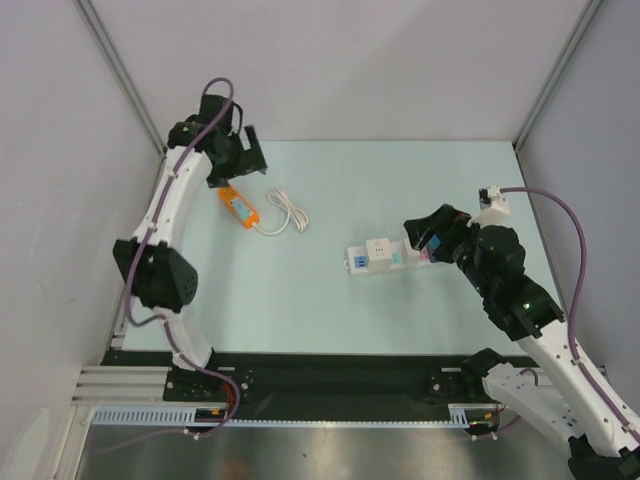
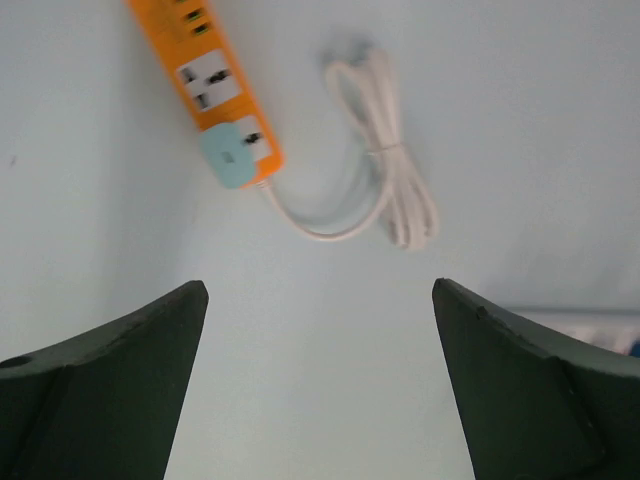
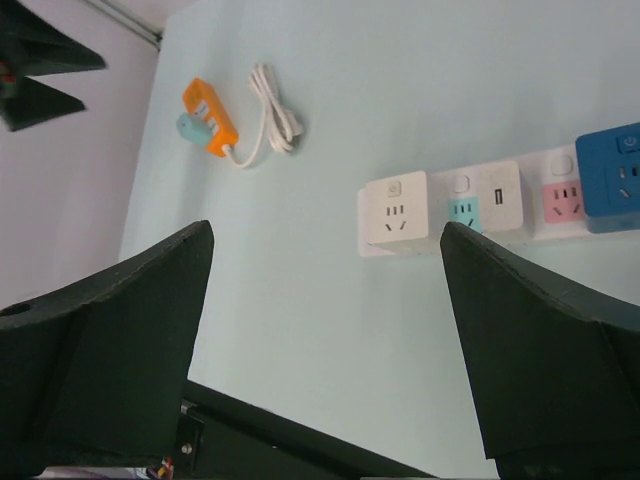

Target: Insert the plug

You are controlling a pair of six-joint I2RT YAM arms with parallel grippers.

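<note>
Gaping empty: left gripper near edge-side orange strip, right gripper near white strip.

I work in a lab test cell: plain grey walls and metal posts box in my pale green desk, with a slotted cable duct along its near edge.

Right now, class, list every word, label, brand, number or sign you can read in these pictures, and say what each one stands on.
No words, brands or numbers can be read in any view.
orange power strip: no print shows on it; the view is blurred.
white adapter: a small mark above its socket holes, too small to read.
blue adapter: a small mark near its top edge, too small to read.
</note>
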